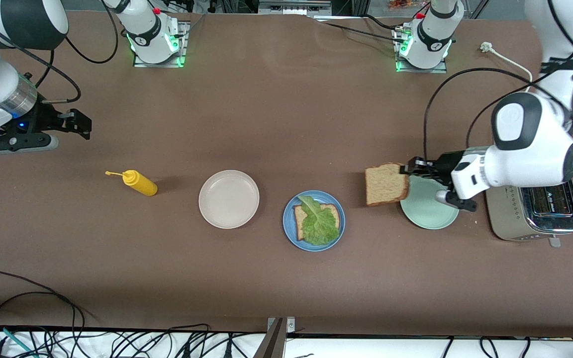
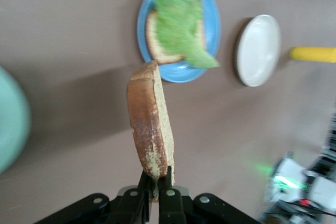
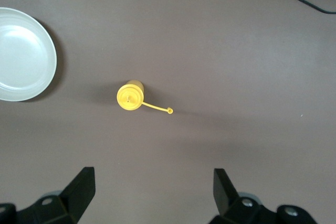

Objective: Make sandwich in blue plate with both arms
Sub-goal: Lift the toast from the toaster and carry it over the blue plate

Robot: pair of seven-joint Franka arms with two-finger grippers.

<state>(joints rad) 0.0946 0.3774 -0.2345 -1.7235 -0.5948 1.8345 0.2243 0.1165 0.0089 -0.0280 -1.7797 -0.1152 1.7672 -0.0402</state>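
The blue plate (image 1: 314, 220) (image 2: 179, 27) holds one bread slice (image 1: 298, 216) with a crinkled green lettuce leaf (image 1: 319, 222) (image 2: 181, 23) laid on it. My left gripper (image 1: 409, 169) (image 2: 157, 179) is shut on the edge of a second brown bread slice (image 1: 386, 184) (image 2: 149, 120), which hangs on edge in the air over the bare table between the blue plate and the mint-green plate (image 1: 428, 206). My right gripper (image 1: 80, 124) (image 3: 152, 184) waits open and empty above the table at the right arm's end, over the table beside the yellow bottle.
A cream-white plate (image 1: 229, 199) (image 3: 23, 54) sits beside the blue plate toward the right arm's end. A yellow squeeze bottle (image 1: 139, 182) (image 3: 129, 95) stands past it, cap tether hanging out. A silver toaster (image 1: 535, 211) stands at the left arm's end.
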